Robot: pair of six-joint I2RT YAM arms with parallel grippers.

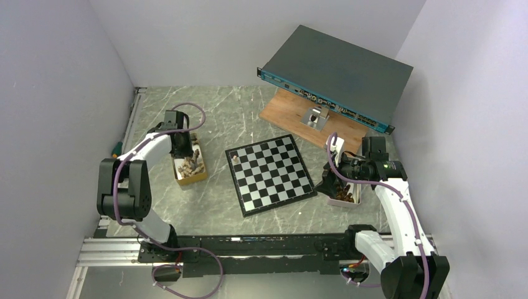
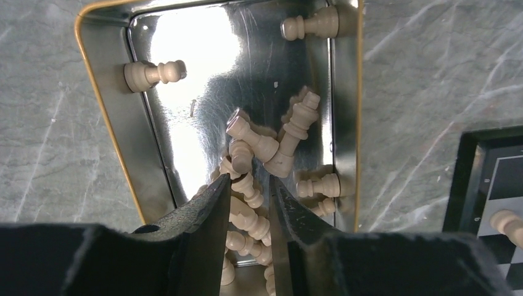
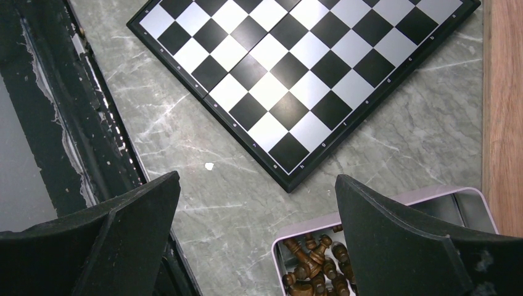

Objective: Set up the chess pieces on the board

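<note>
My left gripper is down in a yellow-rimmed metal tin of light tan chess pieces. Its fingers are closing among the light pieces in the pile. The board lies mid-table with a single light piece on its far left corner; that piece also shows in the left wrist view. My right gripper hangs wide open and empty above the table, beside a pale tin of dark brown pieces.
A brown wooden plank with a small metal stand lies behind the board, under a dark rack unit. A green-handled tool lies by the left wall. The arms' black rail runs along the near edge.
</note>
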